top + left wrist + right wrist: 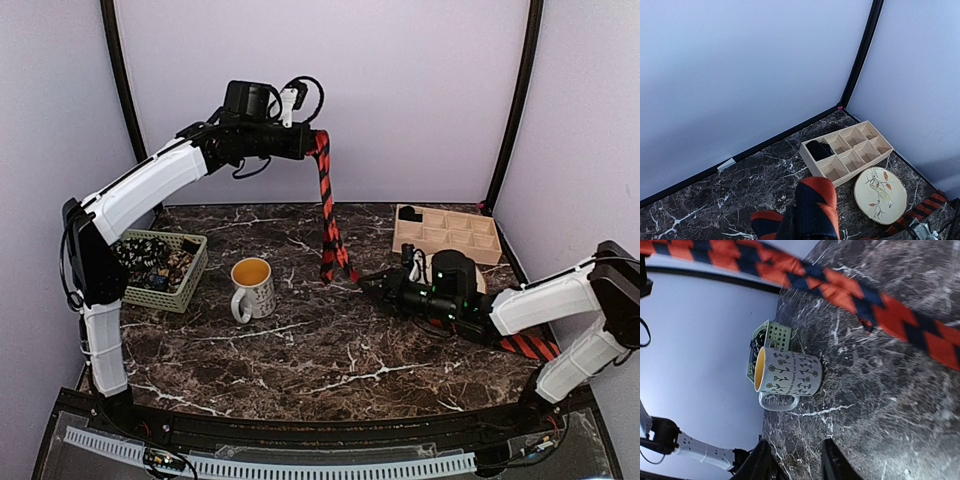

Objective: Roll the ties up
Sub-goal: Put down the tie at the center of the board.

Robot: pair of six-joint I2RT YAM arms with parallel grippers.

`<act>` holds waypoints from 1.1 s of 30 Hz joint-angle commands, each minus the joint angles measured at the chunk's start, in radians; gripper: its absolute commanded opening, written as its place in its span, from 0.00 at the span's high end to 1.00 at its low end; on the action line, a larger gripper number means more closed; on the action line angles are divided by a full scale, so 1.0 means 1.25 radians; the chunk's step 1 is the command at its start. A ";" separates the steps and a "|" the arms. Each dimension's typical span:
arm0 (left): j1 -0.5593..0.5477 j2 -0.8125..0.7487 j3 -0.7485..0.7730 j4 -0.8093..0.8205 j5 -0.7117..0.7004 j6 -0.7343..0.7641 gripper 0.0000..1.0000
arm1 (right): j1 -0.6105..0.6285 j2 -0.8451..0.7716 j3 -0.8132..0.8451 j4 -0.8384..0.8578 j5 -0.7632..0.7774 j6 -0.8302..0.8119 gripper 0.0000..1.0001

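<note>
Nearest, the right gripper [372, 285] lies low over the marble table [300, 360], its jaws partly parted and empty, pointing at the foot of the striped tie [327, 215]. Another striped length [530, 346] shows beneath that arm; whether it belongs to the same tie is unclear. Left of the gripper stands a mug [253, 288], and further left a green basket [160, 297] of dark dotted ties [150, 258]. A wooden tray [398, 232] sits behind. Highest and farthest, the left gripper [310, 140] is clamped on the tie's top, so it hangs unrolled to the table. No rolling appears done yet.

Mug [253, 288] between basket [160, 268], left, and tie [328, 215], right
</note>
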 commanded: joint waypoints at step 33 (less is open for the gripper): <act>0.271 -0.209 -0.127 -0.065 0.286 -0.027 1.00 | -0.369 -0.148 0.351 -1.055 -0.162 -0.589 0.35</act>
